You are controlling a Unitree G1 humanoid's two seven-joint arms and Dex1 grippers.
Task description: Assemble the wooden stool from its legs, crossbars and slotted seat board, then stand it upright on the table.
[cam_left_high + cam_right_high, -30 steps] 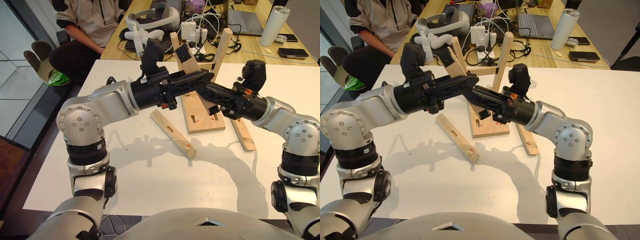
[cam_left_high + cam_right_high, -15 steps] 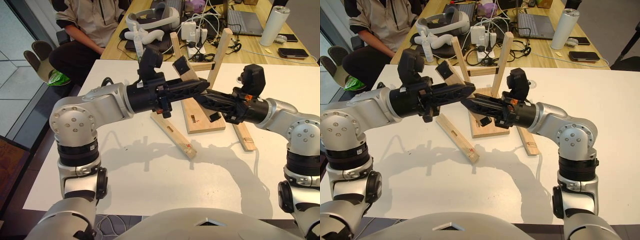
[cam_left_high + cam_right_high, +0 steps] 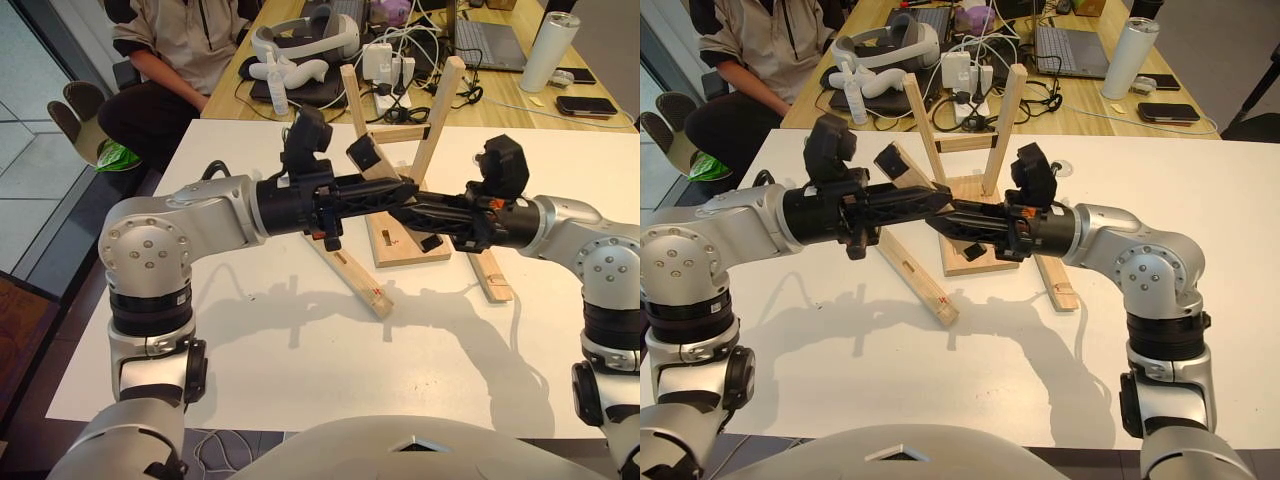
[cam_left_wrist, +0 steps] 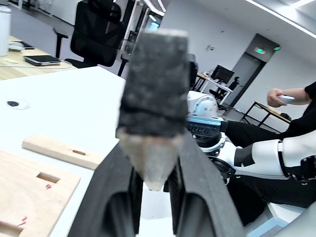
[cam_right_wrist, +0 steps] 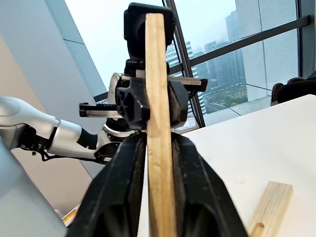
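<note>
Handover above the seat board (image 3: pixel 405 245), as far as you can judge: left gripper (image 3: pixel 392 190) and right gripper (image 3: pixel 407 207) meet tip to tip, both sets of jaws clamped on one crossbar (image 3: pixel 362 155). Next you must free one side cleanly, then aim for a slot. The crossbar is pale wood, dark-capped and tilted.

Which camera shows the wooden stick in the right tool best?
The right wrist view: the wooden stick stands close up between the fingers of the right tool. The head views show just a short piece, the rest hidden. The left wrist view shows what seems its dark end.
</note>
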